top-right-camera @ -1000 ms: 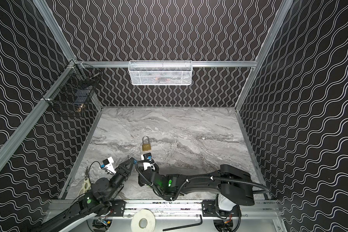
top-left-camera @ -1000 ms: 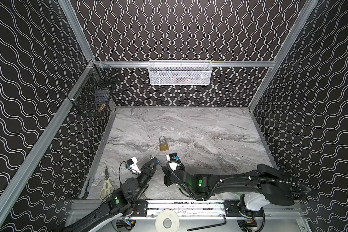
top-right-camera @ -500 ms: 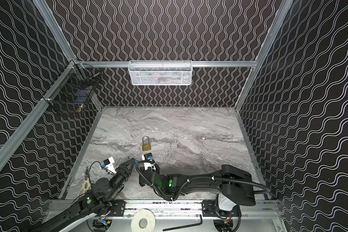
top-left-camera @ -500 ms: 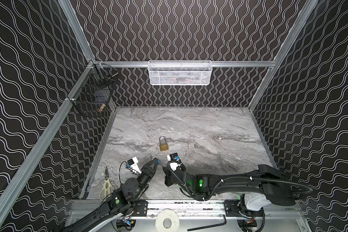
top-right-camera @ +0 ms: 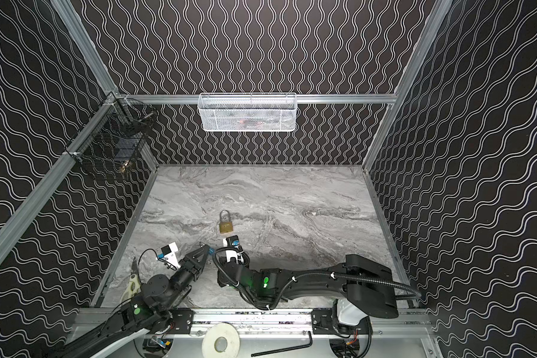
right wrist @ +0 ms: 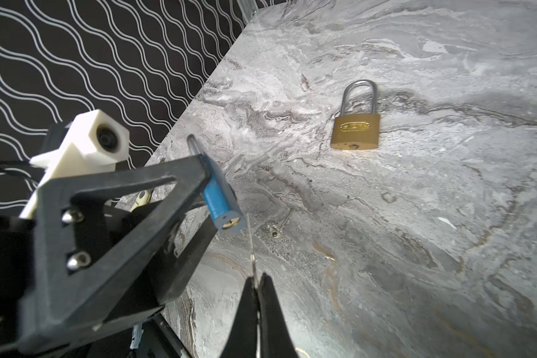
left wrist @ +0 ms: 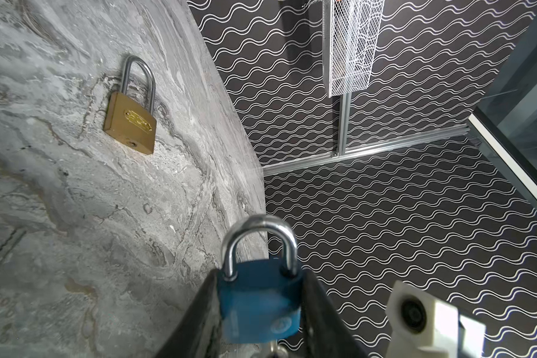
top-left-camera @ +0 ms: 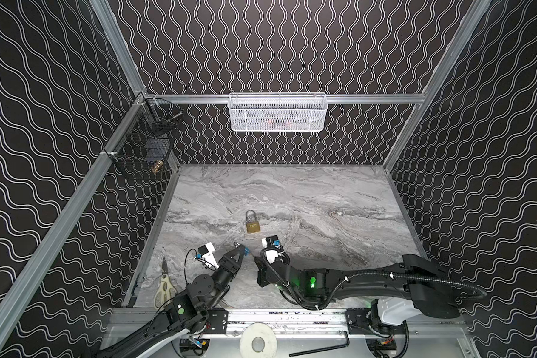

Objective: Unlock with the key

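Note:
My left gripper (left wrist: 259, 276) is shut on a blue padlock (left wrist: 258, 300), its steel shackle sticking out past the fingertips. In both top views this padlock (top-left-camera: 245, 250) (top-right-camera: 211, 249) is held well above the front of the marble table (top-left-camera: 323, 198). My right gripper (right wrist: 255, 279) is shut on a thin silver key (right wrist: 250, 245), seen edge-on. The key's tip reaches the padlock's bottom face (right wrist: 230, 221), just beside the brass keyhole. Whether it touches cannot be told. In a top view the right gripper (top-left-camera: 256, 258) sits just right of the left gripper (top-left-camera: 239, 248).
A brass padlock (top-left-camera: 252, 224) (right wrist: 355, 130) lies flat mid-table, beyond both grippers. Scissors (top-left-camera: 165, 285) lie front left. A white basket (top-left-camera: 278, 113) and a black wire basket (top-left-camera: 146, 145) hang on the walls.

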Motion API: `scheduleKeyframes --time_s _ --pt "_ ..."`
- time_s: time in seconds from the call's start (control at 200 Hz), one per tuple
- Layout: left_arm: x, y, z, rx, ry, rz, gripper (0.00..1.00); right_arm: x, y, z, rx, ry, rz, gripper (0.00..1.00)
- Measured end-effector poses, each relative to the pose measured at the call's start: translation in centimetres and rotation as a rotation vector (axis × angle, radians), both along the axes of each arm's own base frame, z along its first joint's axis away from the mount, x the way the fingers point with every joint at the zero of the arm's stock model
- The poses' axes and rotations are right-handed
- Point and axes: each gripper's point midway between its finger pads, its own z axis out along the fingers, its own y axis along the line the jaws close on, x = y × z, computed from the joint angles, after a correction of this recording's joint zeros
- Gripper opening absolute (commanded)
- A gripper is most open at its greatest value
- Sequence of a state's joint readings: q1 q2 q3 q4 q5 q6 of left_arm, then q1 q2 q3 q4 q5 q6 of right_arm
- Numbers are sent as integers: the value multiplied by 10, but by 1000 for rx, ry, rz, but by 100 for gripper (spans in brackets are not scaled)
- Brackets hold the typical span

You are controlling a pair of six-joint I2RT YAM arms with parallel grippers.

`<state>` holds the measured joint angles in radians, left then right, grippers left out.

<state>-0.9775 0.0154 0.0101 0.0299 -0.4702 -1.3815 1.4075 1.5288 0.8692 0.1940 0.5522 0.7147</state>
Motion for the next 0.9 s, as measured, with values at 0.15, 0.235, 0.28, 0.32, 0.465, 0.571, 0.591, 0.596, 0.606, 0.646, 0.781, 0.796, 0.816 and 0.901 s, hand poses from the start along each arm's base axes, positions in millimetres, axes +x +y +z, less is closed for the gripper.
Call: scheduleKeyframes --time_s 0.15,0.235,0.28,0.32,0.465,0.571,0.591,0.596,0.606,0.646,0.781,0.796,0.816,0.901 --pt "0 0 0 0 0 0 0 0 -4 -3 -6 -3 -5 0" --pt "0 0 0 0 0 0 0 -1 0 -2 -2 -3 -1 0" --pt "0 0 0 0 0 0 0 -2 1 -3 -2 0 6 0" --pt "0 0 0 0 0 0 0 -3 2 -4 -3 3 11 0" --pt "0 0 0 5 4 0 0 -5 4 -4 0 6 20 0" --pt "0 1 0 7 5 0 0 -7 5 -4 0 7 26 0" --pt "0 1 0 7 5 0 0 -8 5 -4 0 8 28 0" --pt "0 1 0 7 5 0 0 -8 5 -4 0 8 28 0" --pt "0 1 0 7 5 0 0 -8 5 -5 0 8 29 0" --pt "0 1 0 7 5 0 0 -9 6 -4 0 8 31 0" --pt "0 1 0 7 5 0 0 -12 9 -3 4 6 39 0" --pt "0 1 0 7 5 1 0 -12 9 -3 3 6 40 0" --pt "0 1 0 7 5 1 0 -12 10 -3 2 6 40 0" --pt "0 1 0 7 5 1 0 -12 10 -3 -7 -4 47 0"
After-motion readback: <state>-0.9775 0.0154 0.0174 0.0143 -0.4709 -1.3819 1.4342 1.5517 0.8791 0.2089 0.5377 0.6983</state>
